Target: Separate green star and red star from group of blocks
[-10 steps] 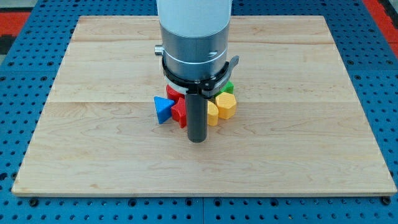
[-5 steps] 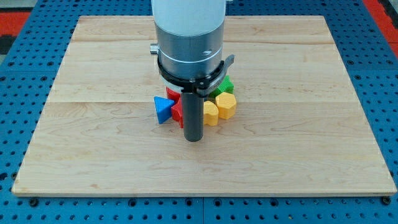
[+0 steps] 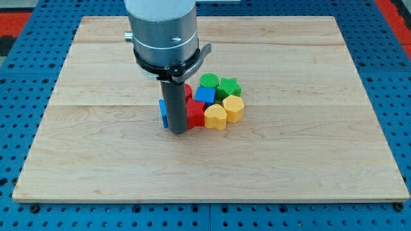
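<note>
The rod is standing at the view's left edge of the cluster, its tip (image 3: 177,131) resting on the wooden board (image 3: 90,147) just in front of the red star (image 3: 194,113) and hiding most of a blue block (image 3: 163,113) behind it. Having no jaws, the rod is holding nothing; it is only touching or nearly touching the pile's left side. The green star (image 3: 227,86) is sitting at the far upper right of the group, beside a green round block (image 3: 208,81) and above a yellow hexagon (image 3: 234,109); a blue cube (image 3: 204,95) and a yellow heart-like block (image 3: 215,117) are filling the middle. These look like small, light, rigid plastic pieces that are likely sliding easily on the smooth wood and spinning if pushed off-centre. The star points are offering notches, so pressing squarely into a notch, toward open board, probably gives the steadiest shove; neighbours packed tight are likely being dragged along.
</note>
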You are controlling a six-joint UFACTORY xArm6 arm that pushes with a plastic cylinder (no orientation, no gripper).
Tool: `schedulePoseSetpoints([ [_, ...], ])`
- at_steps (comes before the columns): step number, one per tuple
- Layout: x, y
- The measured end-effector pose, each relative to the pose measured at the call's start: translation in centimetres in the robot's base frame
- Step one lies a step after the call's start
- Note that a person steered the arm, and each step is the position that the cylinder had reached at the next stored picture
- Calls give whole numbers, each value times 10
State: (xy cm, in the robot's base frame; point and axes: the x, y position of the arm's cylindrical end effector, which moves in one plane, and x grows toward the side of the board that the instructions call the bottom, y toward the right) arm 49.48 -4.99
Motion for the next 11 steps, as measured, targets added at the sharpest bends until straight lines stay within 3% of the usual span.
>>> schedulePoseSetpoints([
  [4,0,36],
  [11,-2,50],
])
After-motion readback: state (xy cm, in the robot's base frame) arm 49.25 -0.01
